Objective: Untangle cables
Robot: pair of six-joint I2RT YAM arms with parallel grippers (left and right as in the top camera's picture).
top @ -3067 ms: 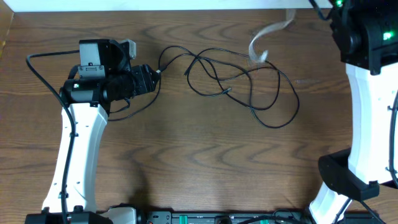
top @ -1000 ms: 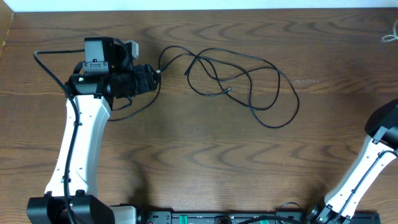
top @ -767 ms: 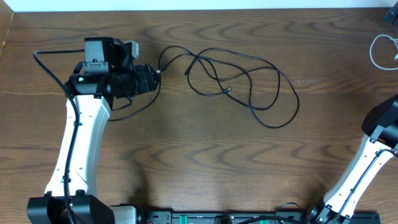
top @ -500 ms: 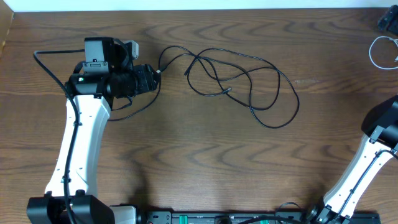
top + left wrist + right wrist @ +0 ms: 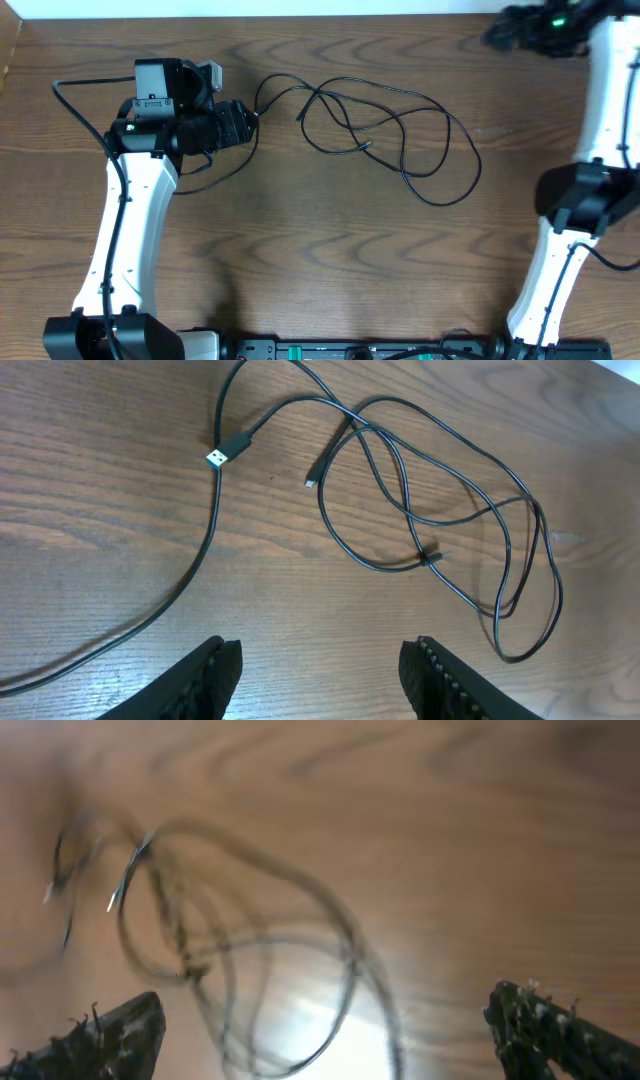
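Note:
The black cable [image 5: 385, 130] lies in tangled loops on the wooden table, right of my left gripper [image 5: 246, 125]. In the left wrist view its USB plug [image 5: 226, 454] and a small plug [image 5: 310, 482] lie ahead of the left gripper [image 5: 322, 655], which is open with nothing between its fingers. One strand [image 5: 150, 622] trails off to the lower left. My right gripper [image 5: 497, 30] hangs over the table's far right part. The right wrist view is blurred; there the right gripper [image 5: 325, 1005] stands wide open above the black loops [image 5: 250, 950]. The white cable shows in no view.
The left arm's thicker black lead [image 5: 62, 105] arcs out to the left of its wrist. The right arm's white link [image 5: 605, 100] and base joint [image 5: 580, 195] stand along the right side. A dark equipment strip [image 5: 350, 350] runs along the near edge.
The right arm has swung back in from the right, to above the far right of the table. The white cable seen at the right edge no longer shows. The left arm and black cable are still.

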